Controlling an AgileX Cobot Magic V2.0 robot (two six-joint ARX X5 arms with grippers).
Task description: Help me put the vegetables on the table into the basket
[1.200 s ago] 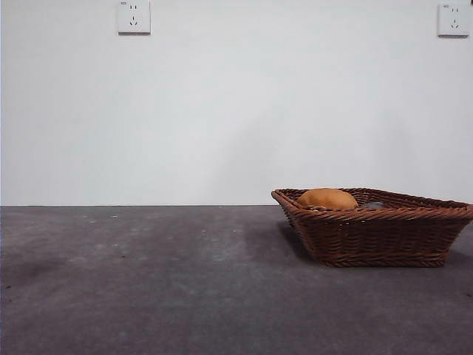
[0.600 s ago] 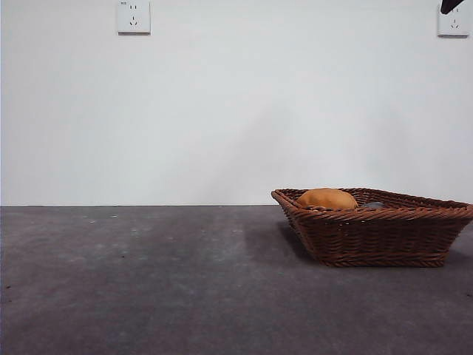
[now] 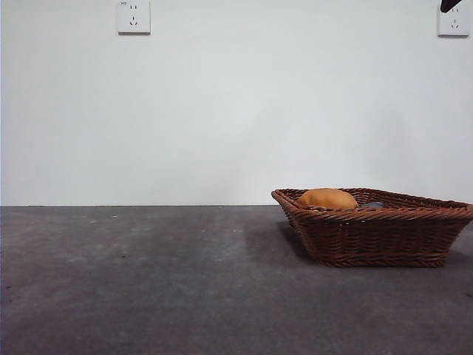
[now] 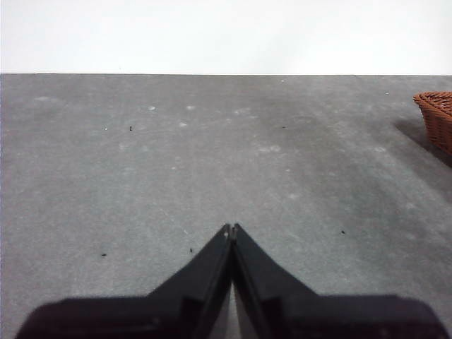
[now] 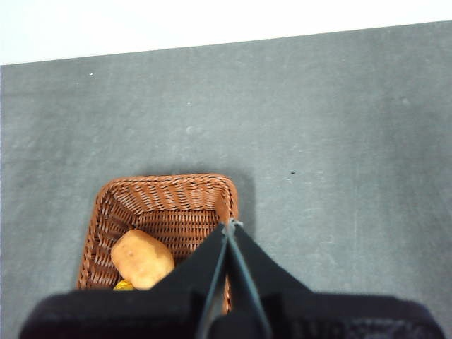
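Observation:
The brown wicker basket (image 3: 377,225) stands on the dark grey table (image 3: 148,281) at the right of the front view. An orange-brown potato (image 3: 327,198) lies inside it, its top showing over the rim. From high above, my right gripper (image 5: 229,226) looks down on the basket (image 5: 159,212), jaws shut and empty; the potato (image 5: 142,258) lies there beside a sliver of yellow corn (image 5: 125,285). Only a black tip (image 3: 449,4) of that arm shows at the front view's top right corner. My left gripper (image 4: 231,229) hovers shut over bare table, the basket's edge (image 4: 436,116) far off. The eggplant is hidden.
A white wall with two power sockets (image 3: 134,16) stands behind the table. A greyish patch (image 3: 372,205) shows inside the basket behind the potato; I cannot tell what it is.
A black arm tip came into the front view's top right corner between one second and half a second ago. Basket and potato have not moved.

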